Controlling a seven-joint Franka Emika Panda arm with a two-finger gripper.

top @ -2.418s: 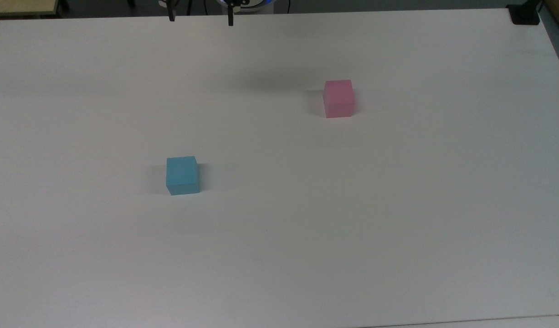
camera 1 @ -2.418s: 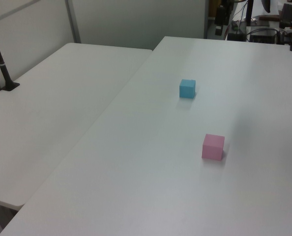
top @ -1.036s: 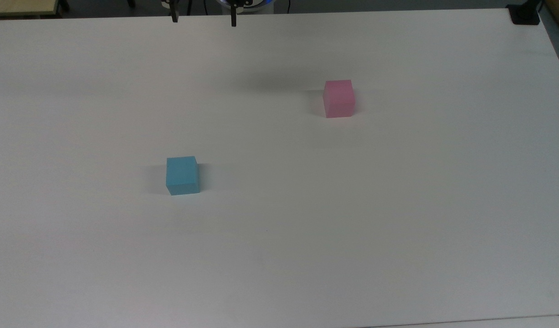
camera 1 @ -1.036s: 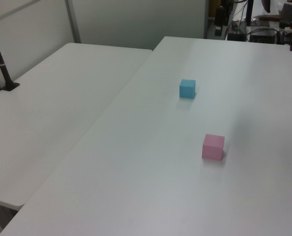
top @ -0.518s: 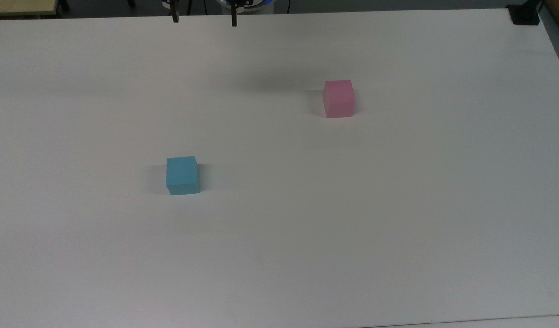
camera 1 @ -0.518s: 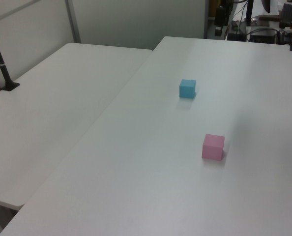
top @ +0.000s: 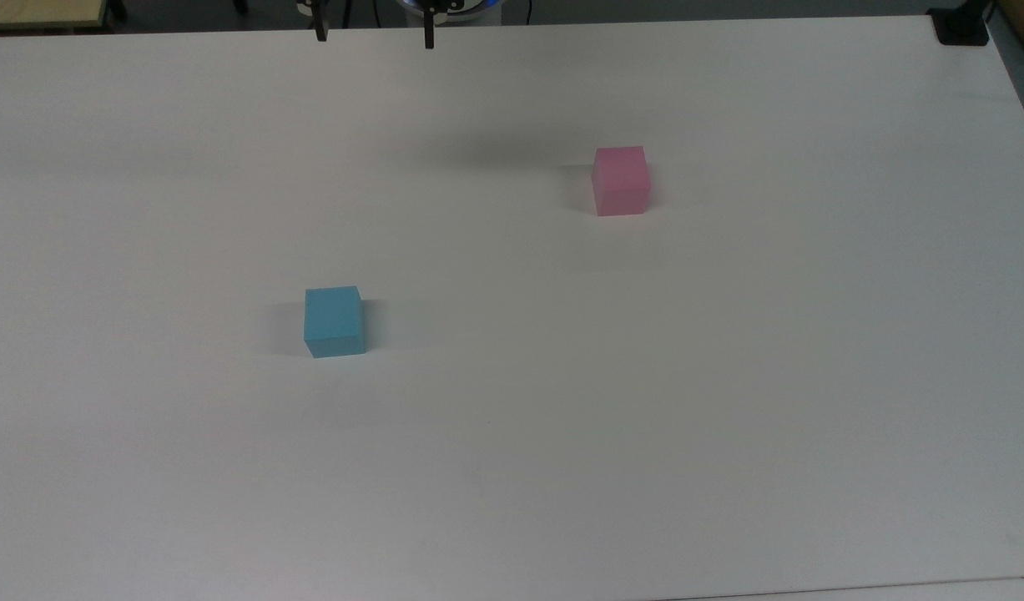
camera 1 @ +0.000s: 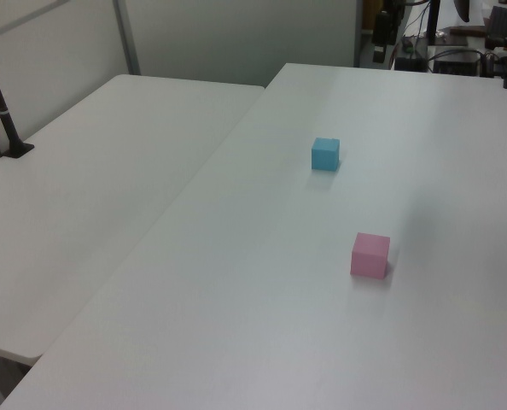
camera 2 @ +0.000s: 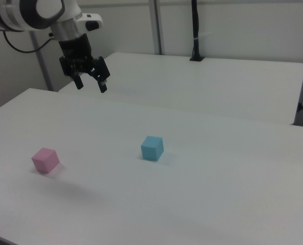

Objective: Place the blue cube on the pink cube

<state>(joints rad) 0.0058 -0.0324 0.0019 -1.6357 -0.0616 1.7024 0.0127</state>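
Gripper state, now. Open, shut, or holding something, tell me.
Gripper: open, fingers spread apart, holding nothing, raised above the table, away from the blue cube and pink cube.

Small sky-blue foam-like cube [top: 335, 321]: matt, plain faces, soft-looking, no shine.
Small pale pink foam-like cube [top: 621, 180]: matt, plain, same soft finish.
Broad white table [top: 728, 376]: smooth, faint sheen, laminate-like top.
My black two-finger gripper [camera 2: 91, 84]: dull dark plastic or metal, I cannot tell which.
My arm's white shell [camera 2: 39, 11]: smooth, glossy plastic.
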